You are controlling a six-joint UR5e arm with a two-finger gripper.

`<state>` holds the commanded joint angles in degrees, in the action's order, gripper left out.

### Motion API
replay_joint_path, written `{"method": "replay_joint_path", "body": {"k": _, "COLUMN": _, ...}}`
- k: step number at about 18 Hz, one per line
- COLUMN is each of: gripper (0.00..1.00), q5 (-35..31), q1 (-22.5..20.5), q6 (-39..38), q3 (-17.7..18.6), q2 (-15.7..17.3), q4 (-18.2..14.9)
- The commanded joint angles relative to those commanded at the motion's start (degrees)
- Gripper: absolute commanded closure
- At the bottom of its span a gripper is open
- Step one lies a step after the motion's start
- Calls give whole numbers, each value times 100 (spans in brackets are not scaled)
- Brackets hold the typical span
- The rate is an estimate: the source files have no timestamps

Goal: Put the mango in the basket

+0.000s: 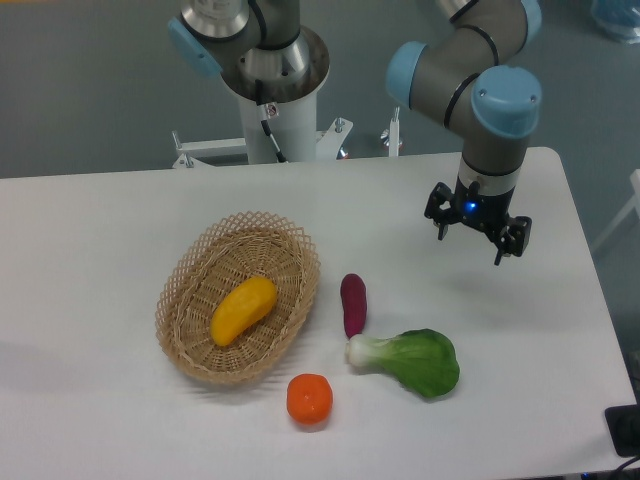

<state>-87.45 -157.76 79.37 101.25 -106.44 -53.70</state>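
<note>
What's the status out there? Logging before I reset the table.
Gripper open, empty, raised clear of the produce. Mango lying inside basket. Nothing in the way.

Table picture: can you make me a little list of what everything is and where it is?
mango: lying inside the basket
basket: oval wicker, left of middle on the table
purple vegetable: on the table, right of the basket
orange: in front of the basket
leafy green: right of the orange
gripper: open, empty, above the table's right side
</note>
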Motion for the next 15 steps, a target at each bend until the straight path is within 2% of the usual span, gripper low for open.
{"method": "replay_joint_path", "body": {"k": 15, "gripper": 0, "q5": -70, "q1": 18, "q6": -9, "q3": 35, "q2": 0, "q4": 9}}
